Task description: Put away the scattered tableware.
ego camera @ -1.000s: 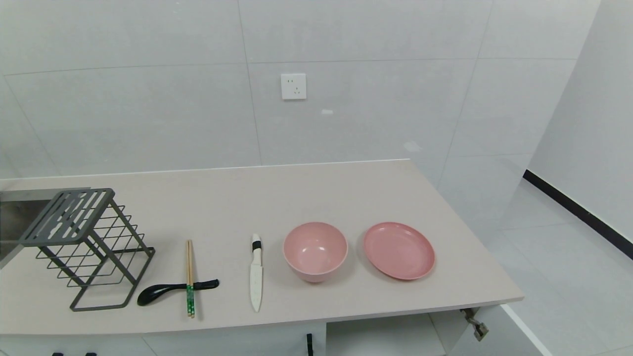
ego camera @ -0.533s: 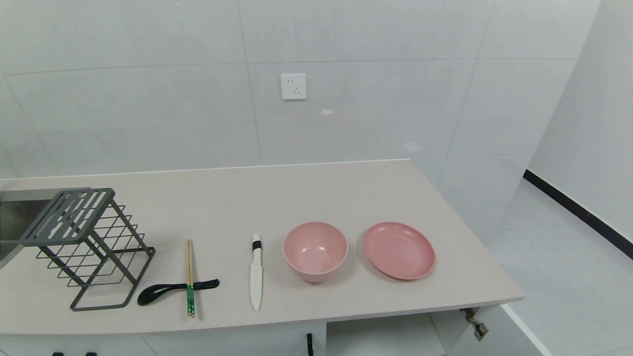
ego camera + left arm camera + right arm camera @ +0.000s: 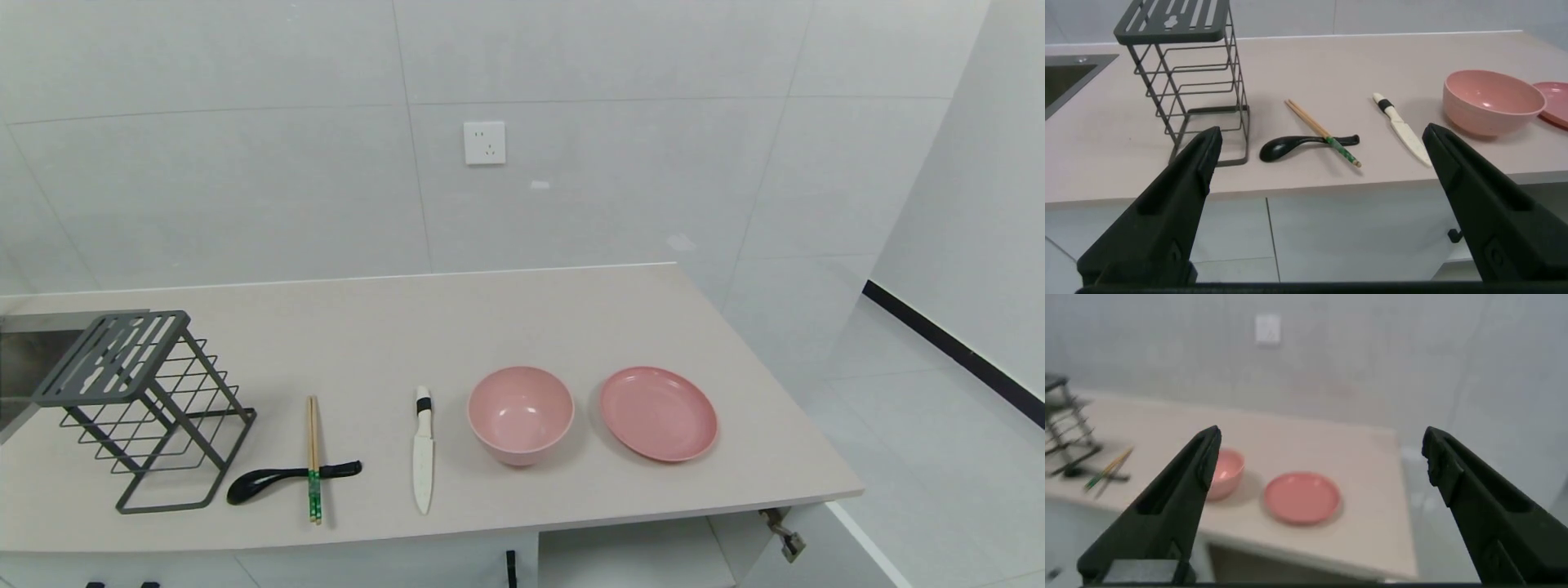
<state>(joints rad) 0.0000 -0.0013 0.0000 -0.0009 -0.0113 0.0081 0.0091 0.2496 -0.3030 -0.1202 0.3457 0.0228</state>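
Five pieces of tableware lie in a row near the front edge of the counter (image 3: 571,327). The pink bowl (image 3: 520,412) stands upright, and the pink plate (image 3: 658,412) lies just beside it at 3 o'clock, not touching. The white knife (image 3: 422,457) lies at 9 o'clock from the bowl, with its handle toward 12 and its tip toward 6. Further toward 9 o'clock is the black spoon (image 3: 261,480), and the chopsticks (image 3: 313,457) lie across its handle, running from 12 to 6. The gray wire rack (image 3: 114,355) stands just beside the spoon at 9 o'clock. The left claw (image 3: 1320,135) is spread wide and holds nothing, out in front of the counter. The right claw (image 3: 1320,434) is spread wide too and holds nothing, well apart from the bowl and plate.
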